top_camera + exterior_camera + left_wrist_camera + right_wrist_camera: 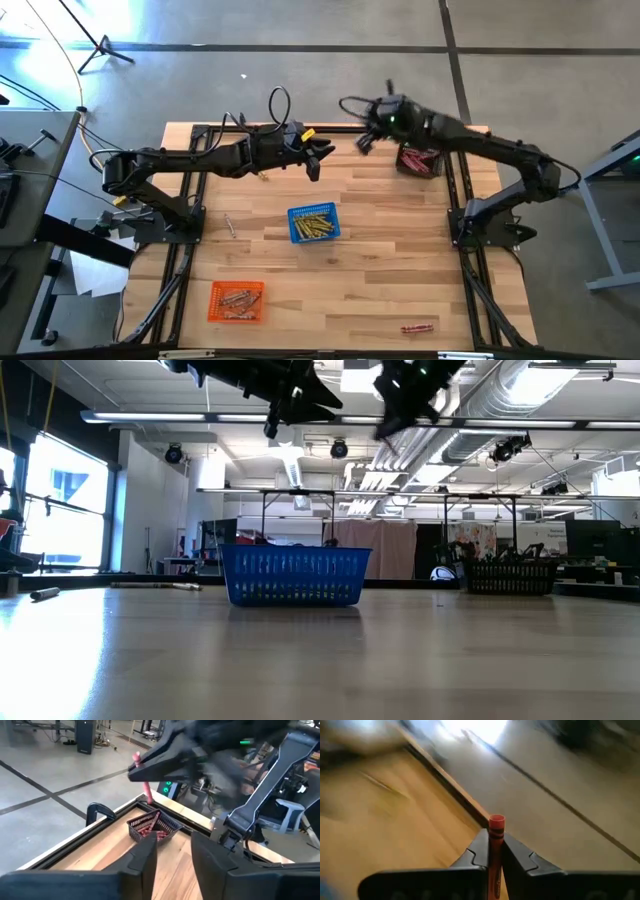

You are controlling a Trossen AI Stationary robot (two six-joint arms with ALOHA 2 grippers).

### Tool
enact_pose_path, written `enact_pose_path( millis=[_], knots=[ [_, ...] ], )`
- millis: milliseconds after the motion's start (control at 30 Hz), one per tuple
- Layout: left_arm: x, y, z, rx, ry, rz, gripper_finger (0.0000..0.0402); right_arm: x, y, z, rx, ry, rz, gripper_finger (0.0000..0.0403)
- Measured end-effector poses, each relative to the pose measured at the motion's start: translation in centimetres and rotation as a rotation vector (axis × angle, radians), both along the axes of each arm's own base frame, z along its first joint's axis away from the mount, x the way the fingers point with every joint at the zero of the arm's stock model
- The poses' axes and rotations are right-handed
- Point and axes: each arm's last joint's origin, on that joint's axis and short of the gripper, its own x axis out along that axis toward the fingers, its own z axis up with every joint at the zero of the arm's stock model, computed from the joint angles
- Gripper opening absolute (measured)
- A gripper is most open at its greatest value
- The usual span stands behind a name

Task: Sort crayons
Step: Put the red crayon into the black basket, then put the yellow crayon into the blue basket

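Clearly, the right pincer (492, 857) is clenched on a red crayon (495, 840), in the air to the left of the dark basket (418, 160); its label is too blurred to read. Beside it the left pincer (322, 158) hangs released, holding nothing.

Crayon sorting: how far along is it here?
Mostly done: yellow crayons fill the blue basket, tan ones the orange basket, red ones the dark basket. In hand: the right gripper clamps a red crayon; the left gripper is open. Left: loose crayons on the table.
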Motion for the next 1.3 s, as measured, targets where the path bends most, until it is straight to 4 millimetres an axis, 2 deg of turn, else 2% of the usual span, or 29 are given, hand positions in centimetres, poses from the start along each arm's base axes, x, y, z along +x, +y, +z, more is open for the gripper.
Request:
enact_pose_path(
  millis=[67, 133, 267, 367, 500, 567, 633, 833, 967, 1067, 1167, 1300],
  knots=[
    [0.0, 0.0, 0.0, 0.0, -0.001, 0.0, 0.0117, -1.9, -1.5, -0.5, 0.033, 0.15, -0.1, 0.0013],
    [0.0, 0.0, 0.0, 0.0, -0.001, 0.0, 0.0121, -3.5, -3.2, -1.9, 0.105, 0.232, -0.18, 0.0013],
    [0.0, -0.1, 0.0, -0.002, -0.003, -0.011, 0.012, -7.9, -5.8, -7.7, 0.302, 0.441, -0.343, 0.0013],
    [0.1, -0.4, 0.0, -0.02, -0.009, -0.035, 0.0118, -10.8, -6.8, -11.7, 0.452, 0.464, -0.411, 0.0013],
    [0.2, -0.6, 0.0, -0.021, -0.009, -0.044, 0.0118, -12.0, -7.1, -15.0, 0.526, 0.371, -0.414, 0.0013],
    [0.2, -0.6, 0.0, -0.021, -0.009, -0.043, 0.0118, -12.0, -7.0, -15.8, 0.539, 0.327, -0.419, 0.0015],
    [0.1, -0.6, 0.0, -0.02, -0.009, -0.039, 0.0118, -12.0, -6.9, -16.2, 0.537, 0.32, -0.414, 0.0033],
    [0.1, -0.5, 0.0, -0.02, -0.008, -0.031, 0.0118, -11.9, -6.9, -15.9, 0.542, 0.322, -0.403, 0.0128],
    [-0.4, -0.1, -0.5, -0.018, 0.08, -0.007, 0.0117, -11.1, -7.1, -14.2, 0.602, 0.26, -0.33, 0.015],
    [-1.9, 1.0, -2.0, -0.041, 0.298, 0.023, 0.0117, -9.7, -6.9, -12.1, 0.655, 0.174, -0.184, 0.0146],
    [-4.5, 2.0, -4.8, -0.137, 0.648, 0.069, 0.0117, -7.7, -6.1, -9.6, 0.673, 0.084, 0.047, 0.0134],
    [-7.7, 3.4, -7.5, -0.249, 1.04, 0.159, 0.0117, -5.0, -4.4, -6.4, 0.598, 0.028, 0.285, 0.0119]
  ],
)
